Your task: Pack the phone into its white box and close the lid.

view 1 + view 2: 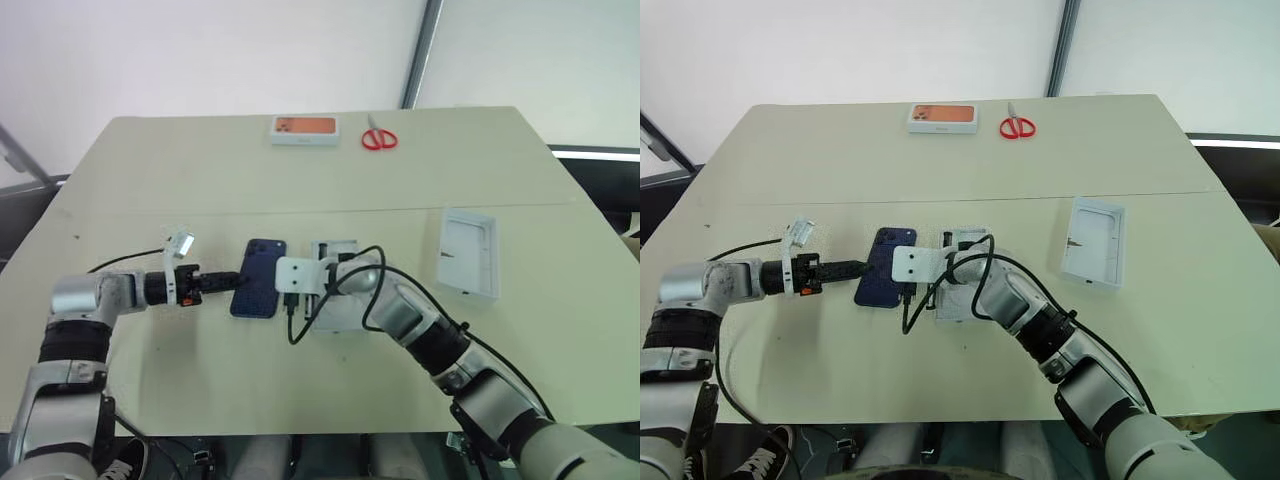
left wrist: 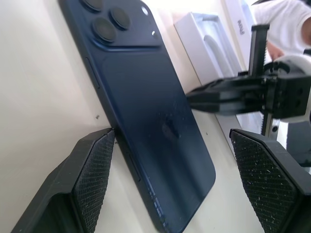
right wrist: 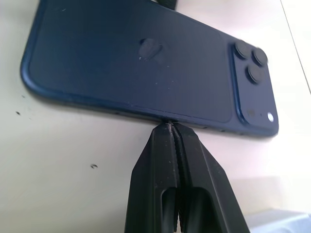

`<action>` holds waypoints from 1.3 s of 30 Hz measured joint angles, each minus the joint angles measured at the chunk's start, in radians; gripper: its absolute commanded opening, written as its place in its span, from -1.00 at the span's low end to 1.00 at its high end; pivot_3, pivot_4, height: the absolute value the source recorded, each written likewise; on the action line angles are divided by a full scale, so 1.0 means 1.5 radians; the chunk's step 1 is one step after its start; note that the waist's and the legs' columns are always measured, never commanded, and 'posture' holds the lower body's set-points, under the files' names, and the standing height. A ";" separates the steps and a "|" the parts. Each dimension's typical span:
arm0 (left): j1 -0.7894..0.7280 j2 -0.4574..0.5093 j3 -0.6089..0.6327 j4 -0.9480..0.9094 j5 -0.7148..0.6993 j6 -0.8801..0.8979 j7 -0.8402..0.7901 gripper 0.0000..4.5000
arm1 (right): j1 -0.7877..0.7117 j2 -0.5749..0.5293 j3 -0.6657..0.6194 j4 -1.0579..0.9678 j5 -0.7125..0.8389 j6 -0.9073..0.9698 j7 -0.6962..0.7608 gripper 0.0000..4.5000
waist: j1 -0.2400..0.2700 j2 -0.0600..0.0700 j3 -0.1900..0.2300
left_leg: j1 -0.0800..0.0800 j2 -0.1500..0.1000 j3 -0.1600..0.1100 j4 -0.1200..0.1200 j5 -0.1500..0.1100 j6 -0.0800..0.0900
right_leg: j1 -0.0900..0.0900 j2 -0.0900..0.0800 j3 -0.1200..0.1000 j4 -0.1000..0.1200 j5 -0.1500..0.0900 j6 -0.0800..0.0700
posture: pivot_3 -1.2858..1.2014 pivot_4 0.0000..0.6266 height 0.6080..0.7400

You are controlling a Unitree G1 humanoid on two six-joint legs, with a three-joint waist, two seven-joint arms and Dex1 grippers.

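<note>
No brand name or writing can be read on anything; the only print that shows is a few small dark marks inside the lid, too small to make out.

The phone lies flat on the table, dark blue back up, its camera bump at the far end. Everything else is placed from it.

The left gripper comes in from the phone's left side with its fingers spread wide, one pad at the phone's left edge and the other short of the right edge. Whether that near pad touches the edge or just stands beside it cannot be told. It holds nothing.

The right gripper comes from the phone's right side, its two fingers pressed together with nothing between them, the joined tips right at the middle of the phone's long right edge.

The white box sits just right of the phone, partly behind the right wrist. The lid lies further right, inside up. Far beyond the phone, near the table's back edge, are an orange-topped box and red scissors.
</note>
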 measured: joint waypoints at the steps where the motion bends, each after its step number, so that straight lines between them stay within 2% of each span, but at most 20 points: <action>1: 0.004 -0.001 0.000 -0.014 -0.002 0.007 0.007 0.77 | 0.000 -0.002 -0.001 0.000 -0.001 -0.001 0.000 -0.97 | 0.000 0.000 0.000 | 0.000 0.000 0.000 0.000 0.000 0.000 | 0.000 0.000 0.000 0.000 0.000 0.000 | 0.03 -0.52 1.00; 12: 0.003 -0.030 0.031 -0.033 -0.013 0.057 0.042 0.77 | -0.001 -0.017 -0.009 -0.011 -0.011 0.005 0.029 -0.97 | 0.003 0.000 0.000 | 0.000 0.000 0.000 0.000 0.000 0.000 | 0.000 0.000 0.000 0.000 0.000 0.000 | 0.03 -0.52 1.00; 22: -0.010 -0.024 0.017 -0.040 -0.012 0.064 0.056 0.77 | -0.012 -0.027 -0.002 -0.032 -0.013 0.036 0.074 -0.97 | 0.000 0.000 0.000 | 0.000 0.000 0.000 0.000 0.000 0.000 | 0.000 0.000 0.000 0.000 0.000 0.000 | 0.03 -0.52 1.00; 27: -0.013 -0.012 0.004 -0.102 -0.011 0.123 0.095 0.77 | -0.011 -0.026 0.001 -0.036 -0.014 0.036 0.075 -0.97 | -0.004 0.000 0.000 | 0.000 0.000 0.000 -0.001 0.000 0.000 | -0.001 0.000 0.000 -0.001 0.000 0.000 | 0.03 -0.52 1.00; 39: -0.019 -0.062 0.059 -0.120 -0.019 0.176 0.165 0.77 | -0.010 -0.027 -0.002 -0.036 -0.019 0.038 0.077 -0.97 | 0.000 0.000 0.000 | 0.000 0.000 0.000 -0.001 0.000 0.000 | 0.000 0.000 0.000 -0.001 0.000 0.000 | 0.03 -0.52 1.00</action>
